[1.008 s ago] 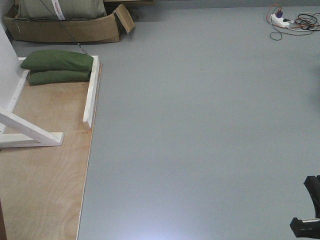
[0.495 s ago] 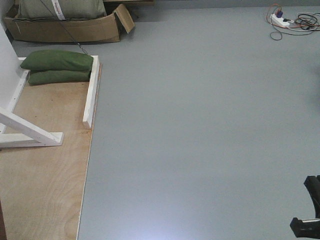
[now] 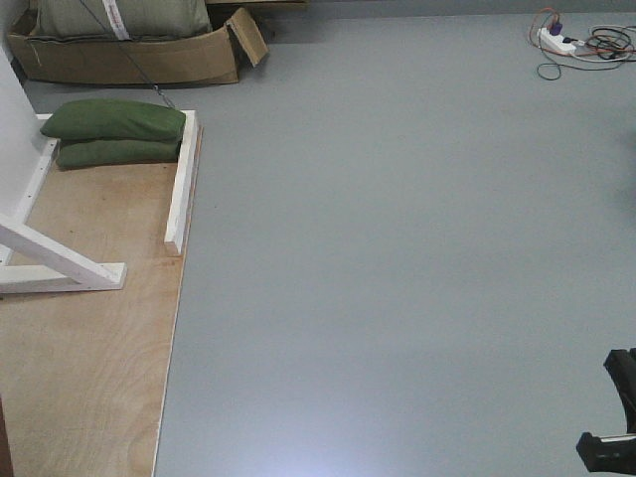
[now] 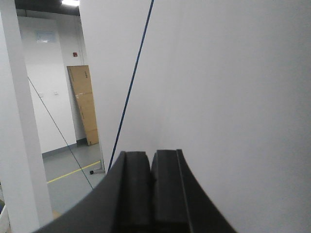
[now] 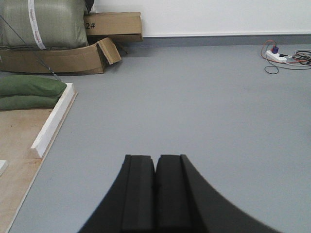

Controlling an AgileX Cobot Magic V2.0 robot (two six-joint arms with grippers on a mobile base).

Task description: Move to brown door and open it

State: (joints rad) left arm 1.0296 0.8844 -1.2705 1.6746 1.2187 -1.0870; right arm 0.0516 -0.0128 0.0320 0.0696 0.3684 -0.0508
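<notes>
Pads of the left gripper (image 4: 151, 156) are pressing flat against each other, jaws closed with nothing between them. That arm is pointing up and forward, its tip just in front of a plain white panel (image 4: 233, 97) that is filling most of the left wrist view. A thin blue cord (image 4: 136, 82) is running diagonally across the panel's face, and a white post (image 4: 17, 121) is standing at the left, with a tall cardboard sheet (image 4: 85, 104) leaning on the far wall.

The right gripper (image 5: 155, 159) is also closed on nothing, its two black pads meeting. It is aiming low and level over the grey floor (image 5: 204, 107), well short of the green sandbags (image 5: 26, 86), the white timber rail (image 5: 53, 119) and the cardboard box (image 5: 58, 57). A power strip (image 5: 282, 57) is lying far off at the right.

In the front view, a black arm part (image 3: 611, 417) is sitting at the lower right edge, and a white brace (image 3: 60, 263) is resting on the plywood platform (image 3: 89, 338). The brown door (image 3: 3, 442) is showing, at most, as a thin dark reddish sliver at the bottom left edge; I cannot tell more of it.
</notes>
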